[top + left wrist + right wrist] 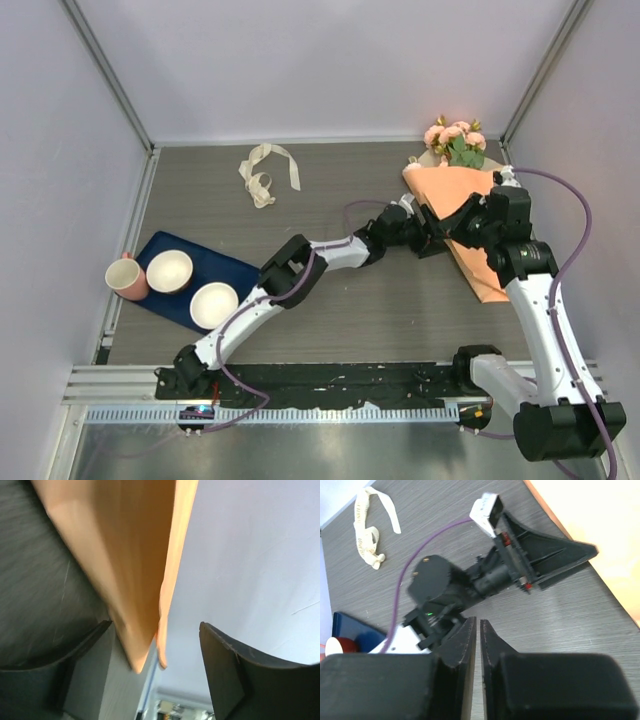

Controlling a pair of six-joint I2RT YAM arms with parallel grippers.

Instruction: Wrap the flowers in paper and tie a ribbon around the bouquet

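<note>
**Steadying the wrap, ribbon not yet fetched**

The bouquet [462, 195] lies at the far right of the worktop [350, 310], with pink flowers [455, 138] poking from the far end of its orange cone. The left jaws stand open astride the side edge of the paper [125, 555], probably placed to pinch the fold. The right jaws are closed on nothing and hover just beside the cone. The cream ribbon [265, 172] lies loosely curled, well apart at the far middle.
</note>
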